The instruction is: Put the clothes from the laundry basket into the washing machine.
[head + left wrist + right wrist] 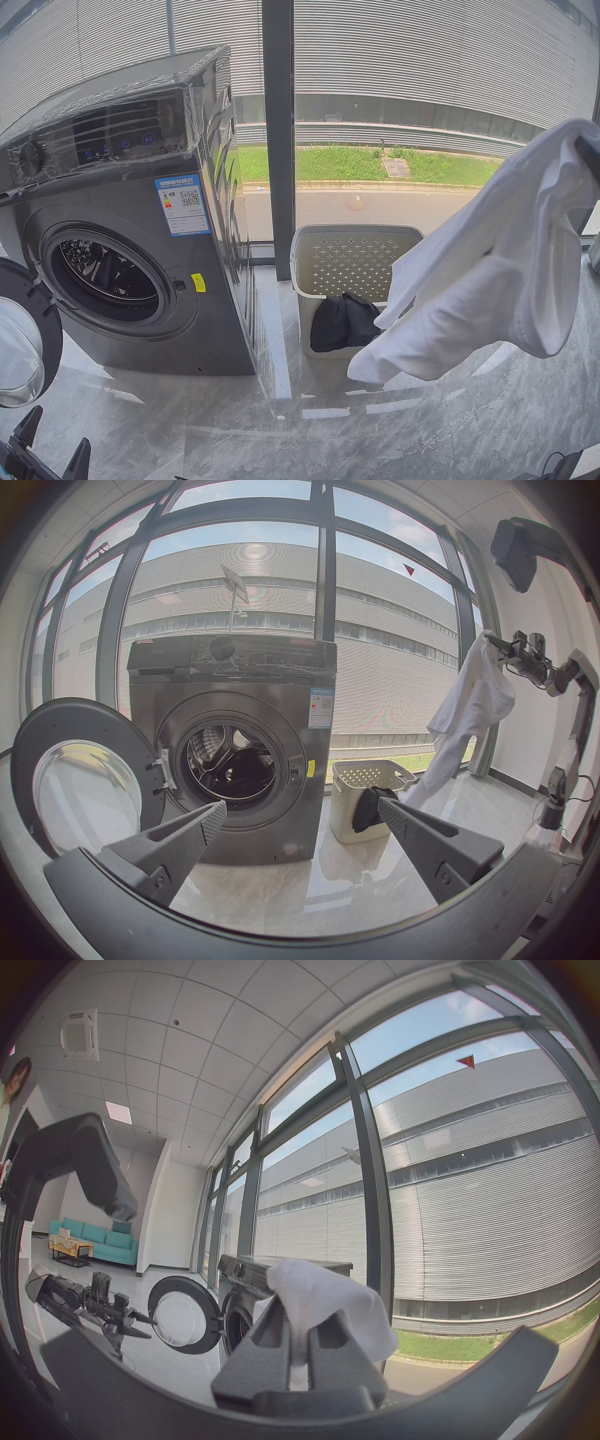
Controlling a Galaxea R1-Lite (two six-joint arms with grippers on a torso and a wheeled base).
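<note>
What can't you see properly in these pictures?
Bottom of the laundry basket, head view: its front wall and the black garment hide any clothes underneath.
Drum of the washing machine, head view: too dark to tell what lies inside.
Top of the white garment, head view: cut off by the right edge.

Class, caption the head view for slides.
Right gripper holds a white garment near the laundry basket; the washing machine stands open.

The washing machine [125,262] and laundry basket [356,259] are viewed from above, close, by the head camera and level, from farther back, by the left wrist camera; the right wrist camera is tilted up at the windows [487,1210].
</note>
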